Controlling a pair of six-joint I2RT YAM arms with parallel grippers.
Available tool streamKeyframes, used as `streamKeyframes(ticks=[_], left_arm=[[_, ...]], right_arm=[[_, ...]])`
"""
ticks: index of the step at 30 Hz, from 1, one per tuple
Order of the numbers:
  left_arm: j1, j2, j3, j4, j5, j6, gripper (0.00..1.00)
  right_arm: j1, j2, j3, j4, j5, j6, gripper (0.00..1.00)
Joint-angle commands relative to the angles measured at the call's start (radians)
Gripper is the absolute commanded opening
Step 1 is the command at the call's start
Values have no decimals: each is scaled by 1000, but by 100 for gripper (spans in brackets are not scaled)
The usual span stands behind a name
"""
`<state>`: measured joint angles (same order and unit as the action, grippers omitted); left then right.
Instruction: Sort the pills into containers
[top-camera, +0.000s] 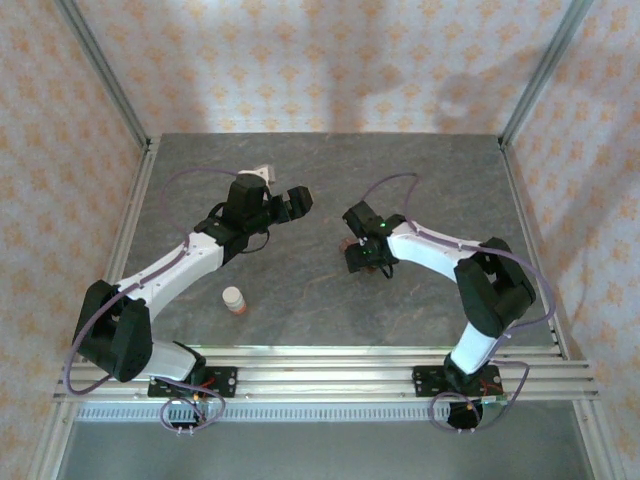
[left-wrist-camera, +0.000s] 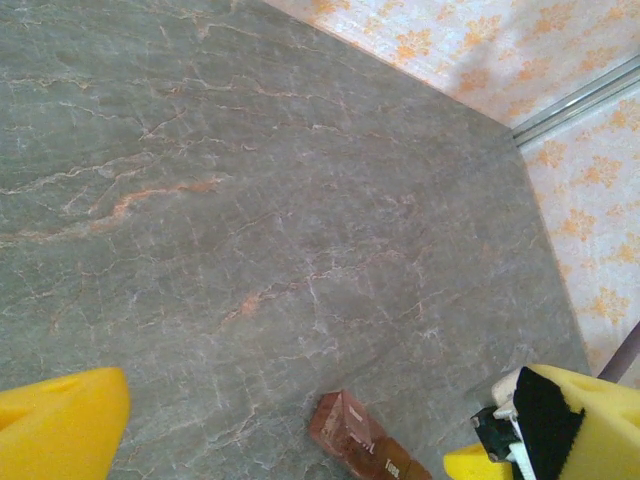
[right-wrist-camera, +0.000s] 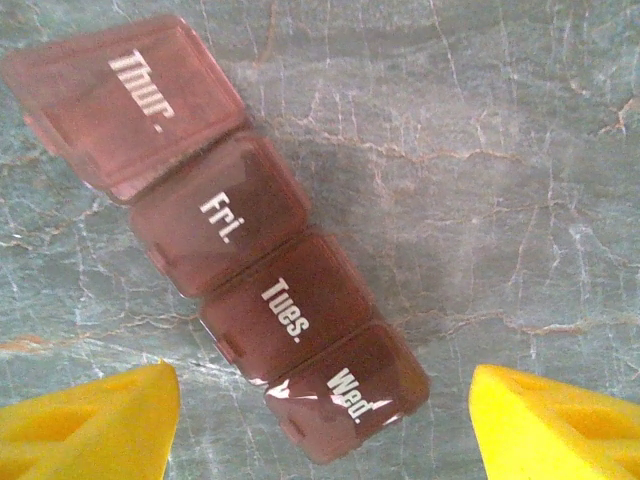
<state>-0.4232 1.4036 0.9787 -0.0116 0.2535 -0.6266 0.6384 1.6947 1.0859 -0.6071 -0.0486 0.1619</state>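
The containers (right-wrist-camera: 240, 260) are a dark red-brown strip of four lidded compartments marked Thur., Fri., Tues. and Wed., lying slantwise on the grey table. My right gripper (right-wrist-camera: 320, 430) hangs open just above the strip. Its yellow fingertips (right-wrist-camera: 90, 425) stand either side of the Wed. end and touch nothing. From above, the right gripper (top-camera: 360, 255) covers most of the containers (top-camera: 347, 243). My left gripper (top-camera: 298, 203) is open and empty, left of the strip. In its wrist view the containers (left-wrist-camera: 355, 440) lie at the bottom edge between its yellow pads (left-wrist-camera: 60, 425). The pills are out of view.
A small orange bottle with a white cap (top-camera: 234, 300) stands upright near the front, beside the left arm. The table is bounded by aluminium rails (top-camera: 330, 365) at the front and patterned walls on the other sides.
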Motion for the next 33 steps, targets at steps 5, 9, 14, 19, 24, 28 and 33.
streamKeyframes(ticks=[5,9,14,19,24,28,33], left_arm=[[7,21,5,24,6,15,100],[6,28,13,20,12,14,100],[7,28,14,20,11,15,100],[7,29,14,18,12,15,100],[7,34,21,9,13,21,100],[6,36,28,-13,7,40,100],[6,43,41,-33,11,55,100]], right_arm=[[-8,-1,-46,-44,48,49,77],[-35,5,-49,-47,98,77,77],[-87,9,-36,-48,127,96,77],[-112,44,-1,-59,157,89,76],[-127,61,37,-61,148,72,76],[-129,-4,29,-73,91,65,76],[-157,-70,20,-72,32,84,77]])
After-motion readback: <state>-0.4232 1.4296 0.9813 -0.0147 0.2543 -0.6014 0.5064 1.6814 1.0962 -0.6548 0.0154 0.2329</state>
